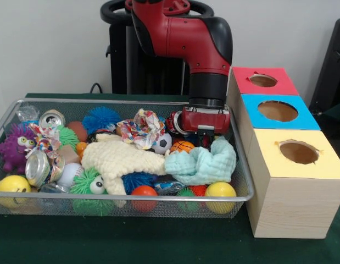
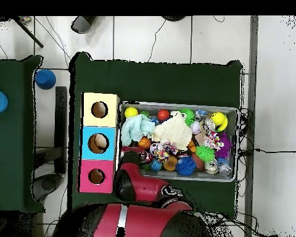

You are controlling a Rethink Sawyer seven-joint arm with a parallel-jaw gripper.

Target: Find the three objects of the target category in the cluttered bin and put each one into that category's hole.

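- Gripper (image 1: 205, 132): your tool sits low in the bin's right rear; it has been told to close, but its fingertips are hidden behind the mint cloth, so you cannot tell its hold.
- Bin (image 1: 131, 102): wire mesh, left of your three boxes (image 1: 290, 165).
- Cream cloth (image 1: 123, 159): centre.
- Mint cloth (image 1: 205, 165): just before the gripper.
- Plush animals: none you can make out.

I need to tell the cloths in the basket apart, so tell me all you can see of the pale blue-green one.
The pale blue-green cloth is a soft, waffle-textured fabric, crumpled into a loose heap rather than folded. It lies in the wire basket, toward the end nearest the three boxes, close to the front rim. Its one side meets the cream cloth; a yellow ball sits just in front of it and a small basketball just behind. The gripper is right above its back edge.
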